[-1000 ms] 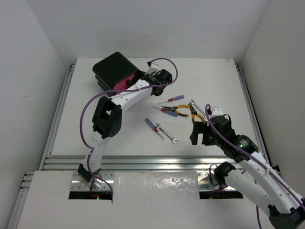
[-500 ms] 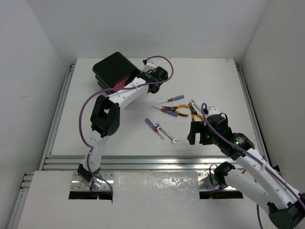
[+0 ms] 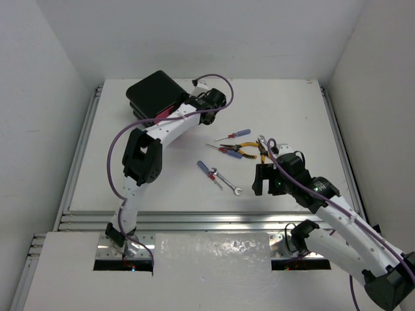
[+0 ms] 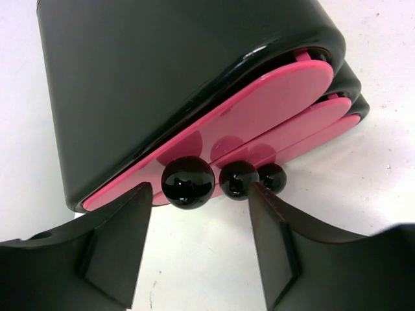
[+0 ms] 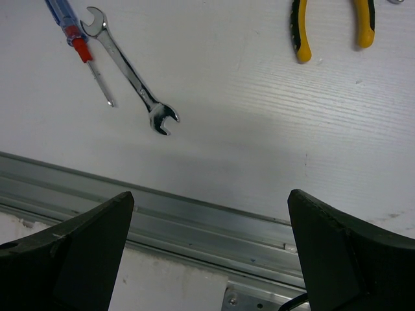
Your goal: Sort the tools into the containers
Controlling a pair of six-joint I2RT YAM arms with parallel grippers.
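Item: black box, glossy, rounded corners, at the far left of the white table. It holds three stacked pink drawers, each with a round black knob; the top knob is nearest the left wrist camera.

Item: left gripper, at the drawer face of the box. Its fingers are about half open and closing, and pinch nothing. The top knob and the one below it sit in the gap between the two fingertips (contact with either cannot be told). A purple cable loops over this arm's wrist.

Item: right gripper, above bare table at the near edge, beside the aluminium rail. Its fingers are spread wide, with nothing between them.

Item: tools, all loose on the table, none in a drawer.
- Silver wrench, lying flat, just ahead and to the left of the right gripper.
- Red-and-blue screwdriver, just beside that wrench, near one end of it.
- Yellow-and-black pliers, of which the right wrist view shows only the handles.
- In the top view, two more screwdrivers lie mid-table, near two pairs of pliers bunched together; a second wrench shows partly behind the right arm.

The left arm stretches across the table from its base to the box, well apart from the tool cluster.
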